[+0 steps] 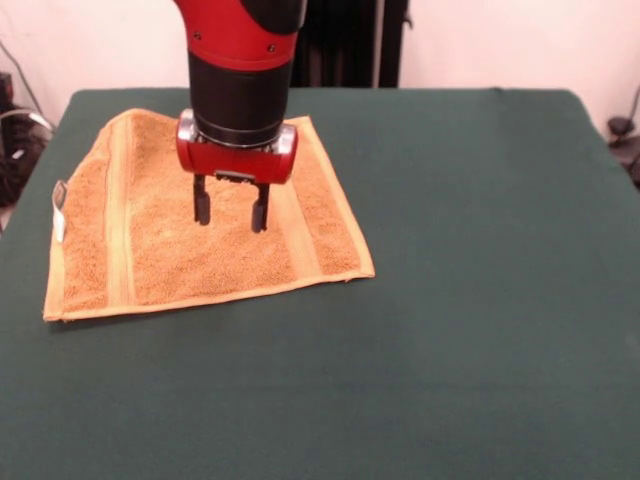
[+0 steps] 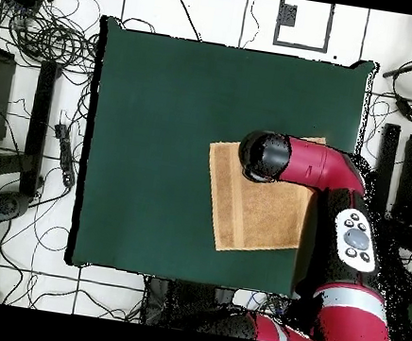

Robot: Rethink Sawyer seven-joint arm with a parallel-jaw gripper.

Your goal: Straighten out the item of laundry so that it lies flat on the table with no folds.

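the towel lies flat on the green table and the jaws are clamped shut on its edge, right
Not quite. The towel does lie flat on the green table, but the gripper hangs over its middle with jaws apart, holding nothing. The front view shows it.

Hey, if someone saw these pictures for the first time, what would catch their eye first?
First, the red and black robot arm's claw, open, hanging over the middle of the squarish orange-yellow terry towel. The towel lies spread out near one side of the large dark green table. A small white tag sticks out from one towel edge.
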